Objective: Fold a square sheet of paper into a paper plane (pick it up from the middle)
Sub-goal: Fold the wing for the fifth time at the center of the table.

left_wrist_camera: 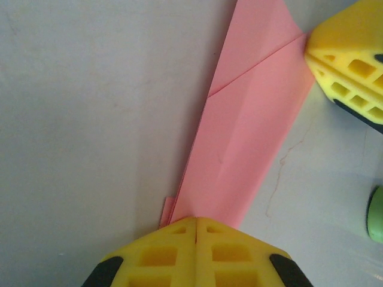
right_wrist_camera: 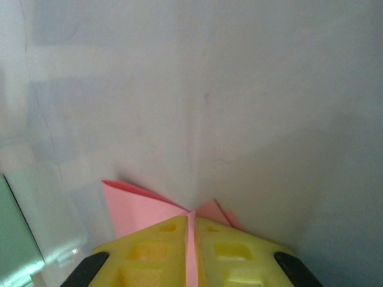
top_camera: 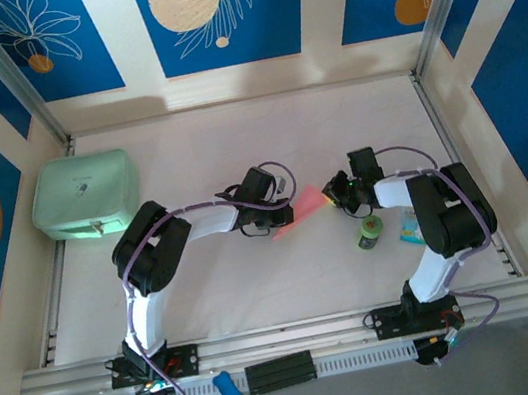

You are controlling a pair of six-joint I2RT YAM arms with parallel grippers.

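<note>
Jaws on the left arm pinch the paper plane [left_wrist_camera: 239, 137], left gripper [left_wrist_camera: 196, 222] at one end, right gripper [right_wrist_camera: 192, 222] part open at the other, its long axis stretched between them.

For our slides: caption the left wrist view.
Left pincer shut on the folded pink paper plane; right pincer part open at its far end.

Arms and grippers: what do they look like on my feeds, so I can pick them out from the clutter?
Both the left arm and right arm have black joint housings, white links and lilac cables looped along them. The left gripper and right gripper have yellow wedge-shaped fingers with square cut-out pockets and black pieces at the outer corners.
</note>
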